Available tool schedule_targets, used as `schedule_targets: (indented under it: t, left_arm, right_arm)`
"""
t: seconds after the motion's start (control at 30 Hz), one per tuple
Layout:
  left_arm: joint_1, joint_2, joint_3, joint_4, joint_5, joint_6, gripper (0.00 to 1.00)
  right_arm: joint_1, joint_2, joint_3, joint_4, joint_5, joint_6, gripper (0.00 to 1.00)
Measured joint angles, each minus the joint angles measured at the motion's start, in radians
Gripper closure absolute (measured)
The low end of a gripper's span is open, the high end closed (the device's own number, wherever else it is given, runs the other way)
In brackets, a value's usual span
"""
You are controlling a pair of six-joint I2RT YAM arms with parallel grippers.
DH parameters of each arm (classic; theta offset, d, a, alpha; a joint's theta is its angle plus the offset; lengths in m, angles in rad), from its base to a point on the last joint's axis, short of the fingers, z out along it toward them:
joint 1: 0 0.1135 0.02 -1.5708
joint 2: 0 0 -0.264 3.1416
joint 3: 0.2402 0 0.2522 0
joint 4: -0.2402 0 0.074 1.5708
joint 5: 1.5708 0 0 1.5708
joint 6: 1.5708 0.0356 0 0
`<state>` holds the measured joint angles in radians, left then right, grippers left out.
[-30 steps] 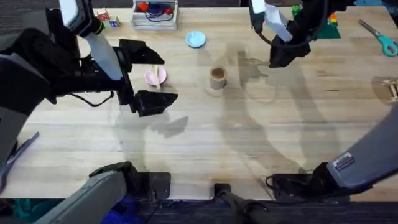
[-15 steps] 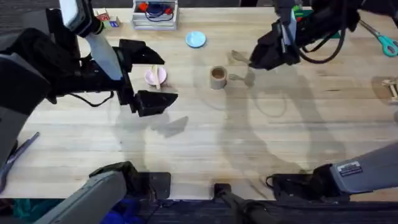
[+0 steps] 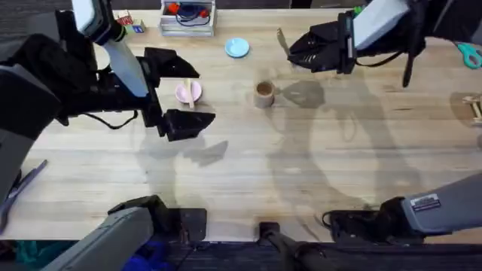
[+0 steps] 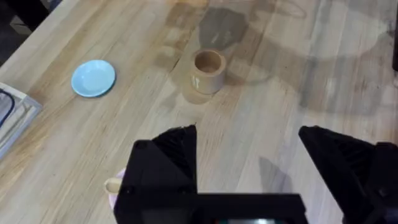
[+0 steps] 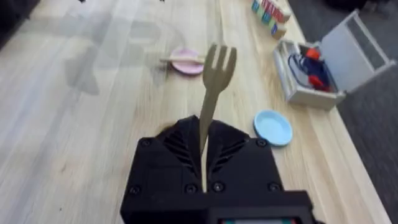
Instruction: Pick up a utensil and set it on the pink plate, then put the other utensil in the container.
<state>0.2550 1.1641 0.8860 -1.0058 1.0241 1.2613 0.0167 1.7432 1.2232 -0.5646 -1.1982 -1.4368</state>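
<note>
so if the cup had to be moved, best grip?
Take the cup from straight above, one finger inside the open mouth and one outside, pinching the wall. It stands upright and looks narrow enough for an open gripper to span it whole, too. The right gripper holds the fork.

The wooden spoon (image 3: 189, 91) lies on the pink plate (image 3: 187, 92), flanked by the left pincer (image 3: 181, 94) with its fingers spread wide. At the plate's three o'clock the tan cup (image 3: 263, 94) stands on the table (image 3: 248, 165). At the cup's one o'clock the right pincer (image 3: 295, 47) grips the fork (image 3: 282, 39), with the blue plate (image 3: 237, 47) at eleven o'clock.
</note>
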Motion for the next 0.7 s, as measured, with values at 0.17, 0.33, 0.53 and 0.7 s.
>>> schedule_targets:
  t: [0.17, 0.33, 0.53, 0.7]
  left_arm:
    - [0.000, 0.000, 0.000, 0.000, 0.000, 0.000, 0.008]
    - [0.000, 0.000, 0.000, 0.000, 0.000, 0.000, 0.008]
    - [0.000, 0.000, 0.000, 0.000, 0.000, 0.000, 0.007]
    - [0.000, 0.000, 0.000, 0.000, 0.000, 0.000, 0.007]
  right_arm:
    - [-0.021, 0.000, -0.077, 0.106, -0.124, 0.000, 0.970]
    - [-0.034, 0.000, -0.146, 0.172, -0.208, 0.000, 0.970]
    - [-0.035, 0.000, -0.176, 0.175, -0.230, -0.014, 0.970]
    - [-0.035, 0.014, -0.177, 0.177, -0.238, -0.021, 0.970]
